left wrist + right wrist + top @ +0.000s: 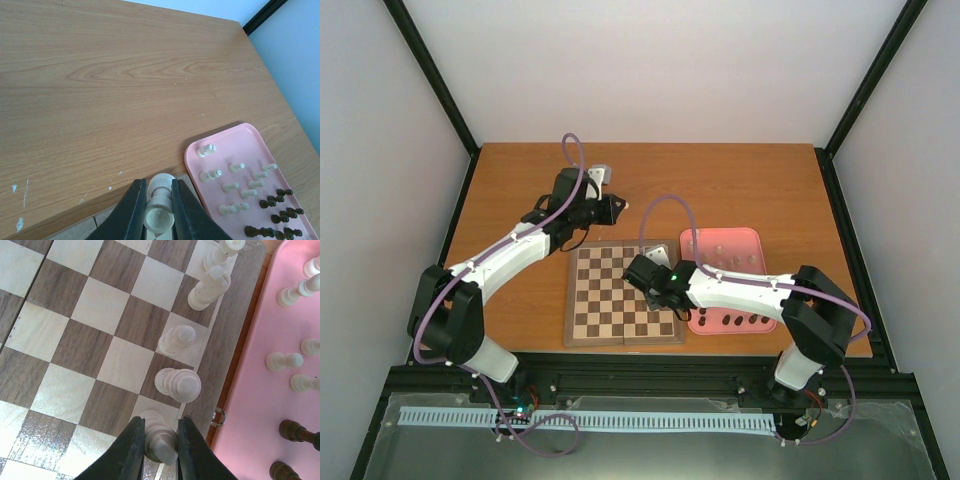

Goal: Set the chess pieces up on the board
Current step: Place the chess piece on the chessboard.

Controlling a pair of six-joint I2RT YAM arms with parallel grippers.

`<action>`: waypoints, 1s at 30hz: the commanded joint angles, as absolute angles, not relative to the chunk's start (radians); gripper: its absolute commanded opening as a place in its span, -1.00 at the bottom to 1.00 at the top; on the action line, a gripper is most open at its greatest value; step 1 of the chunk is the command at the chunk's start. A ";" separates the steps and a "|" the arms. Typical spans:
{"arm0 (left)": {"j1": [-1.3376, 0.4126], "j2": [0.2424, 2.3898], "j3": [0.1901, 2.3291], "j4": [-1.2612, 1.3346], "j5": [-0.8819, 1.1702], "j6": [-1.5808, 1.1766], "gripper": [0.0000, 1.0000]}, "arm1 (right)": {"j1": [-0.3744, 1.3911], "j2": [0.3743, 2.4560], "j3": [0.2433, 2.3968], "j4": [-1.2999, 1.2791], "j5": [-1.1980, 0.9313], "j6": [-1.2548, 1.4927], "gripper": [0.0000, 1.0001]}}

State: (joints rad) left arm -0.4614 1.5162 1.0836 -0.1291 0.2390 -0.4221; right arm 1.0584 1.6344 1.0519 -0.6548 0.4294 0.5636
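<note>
Clamping a cream chessman (159, 217) between closed jaws, the left gripper (158, 187) hangs over the table (125, 75), an orange-brown wood-grain top with a few pale specks off to the jaws' left. Ahead and to the right of those jaws lies the pink tray (250, 137). It holds loose cream pieces (232, 186) standing upright, with dark pieces (272, 202) at its nearer end.

The right gripper (161, 422) is likewise closed on a second cream chessman (161, 442), held upright at a light square in the outermost column of the board (80, 315). Straight ahead of these jaws a row of cream chessmen (176, 339) stands along that same edge column. The tray's rim runs just to the jaws' right, beside the board's plain border.

Plain pale walls (650, 70) close in the table on three sides, with black frame posts (430, 70) slanting up from the far corners.
</note>
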 commanded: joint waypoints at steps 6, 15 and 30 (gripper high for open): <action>-0.463 1.531 1.115 -0.122 0.241 -0.407 -0.98 | 1.068 1.667 1.054 -0.683 0.458 0.585 -0.90; -0.463 1.532 1.115 -0.120 0.247 -0.408 -0.99 | 1.070 1.665 1.054 -0.700 0.440 0.585 -0.88; -0.462 1.533 1.112 -0.114 0.256 -0.413 -0.98 | 1.099 1.675 1.065 -0.733 0.452 0.600 -0.53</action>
State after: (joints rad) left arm -0.4614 1.5230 1.0836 -0.1287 0.2413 -0.4221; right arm 1.0744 1.6505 1.0657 -0.6781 0.4557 0.5724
